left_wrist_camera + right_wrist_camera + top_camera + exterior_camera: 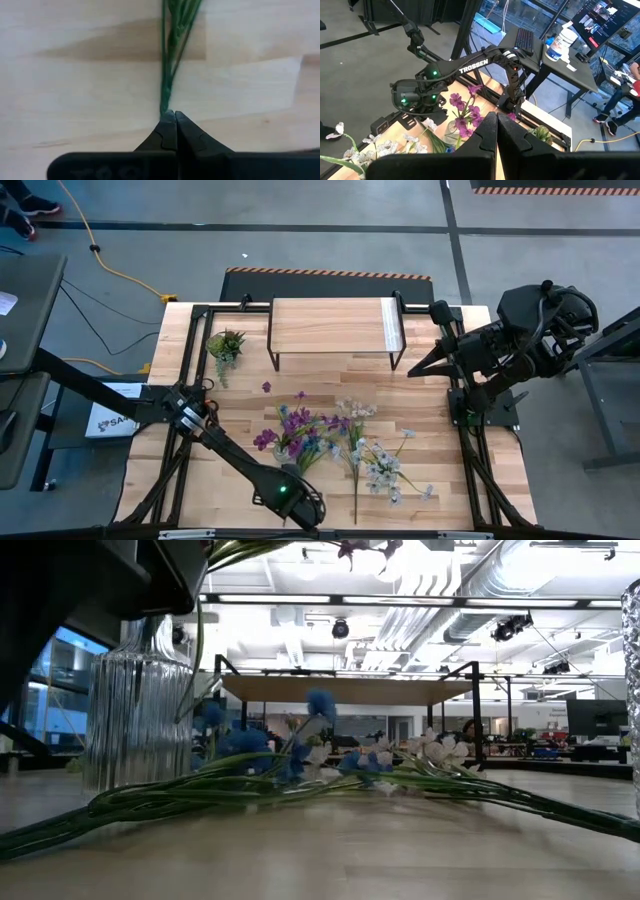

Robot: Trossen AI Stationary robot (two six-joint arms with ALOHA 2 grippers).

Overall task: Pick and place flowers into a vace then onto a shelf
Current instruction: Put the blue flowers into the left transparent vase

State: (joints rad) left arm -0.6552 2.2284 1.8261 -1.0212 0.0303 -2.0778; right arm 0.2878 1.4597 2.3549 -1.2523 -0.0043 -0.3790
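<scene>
Flowers (300,430): purple sprays stand in the clear ribbed vase (285,448) at lower centre of the high view. Left tool (170,120), lower centre-left in that view, is pinched shut on a green stem (165,90) near its cut end, low over the worktop (430,420). Just right of the vase, white-pink sprays (380,465) lie loose on the worktop, not yet in. Shelf (330,325) at upper centre is bare. Right tool (490,125) closed, empty, parked at the right edge. Judgement: roughly halfway through loading; shelf step untouched.
</scene>
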